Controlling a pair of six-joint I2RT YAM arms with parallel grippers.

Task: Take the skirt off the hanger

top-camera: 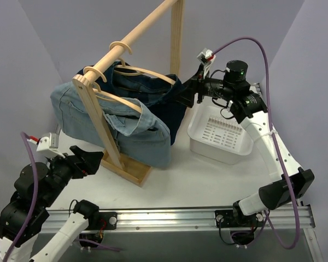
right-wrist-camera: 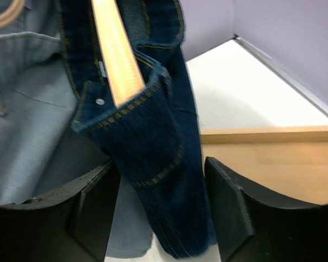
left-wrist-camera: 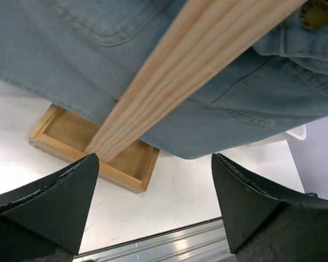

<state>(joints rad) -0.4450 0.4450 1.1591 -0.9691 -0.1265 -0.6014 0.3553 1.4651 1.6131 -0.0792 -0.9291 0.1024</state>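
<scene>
A wooden clothes rack (top-camera: 112, 131) with a slanted round rail stands on the white tabletop (top-camera: 191, 180), carrying two pale wooden hangers. The nearer hanger holds a light blue denim skirt (top-camera: 128, 128); behind it, on the farther pale wooden hanger (top-camera: 147, 72), hangs the dark indigo denim skirt (top-camera: 172, 101). A white perforated plastic basket (top-camera: 221, 134) sits on the tabletop to the right of the rack.

From above, the right arm's fingers (top-camera: 187, 90) reach to the right edge of the dark skirt, but that view does not show how they stand. The right wrist view does: the two black fingers (right-wrist-camera: 93, 213) are spread apart, with the dark skirt's waistband corner (right-wrist-camera: 136, 136) and its gold stitching hanging between them, not pinched. The same view shows the hanger's end (right-wrist-camera: 116, 54) poking out of the waistband, and a metal rivet beside it.

The left arm's fingers (top-camera: 90, 158) sit low by the rack's upright post. The left wrist view shows them spread wide, holding nothing, with the upright post (left-wrist-camera: 191, 76) rising between them out of its boxed wooden base (left-wrist-camera: 93, 153). It also shows the light skirt's hem, a pocket seam and a brass button (left-wrist-camera: 316, 13), which the overhead view does not resolve.
</scene>
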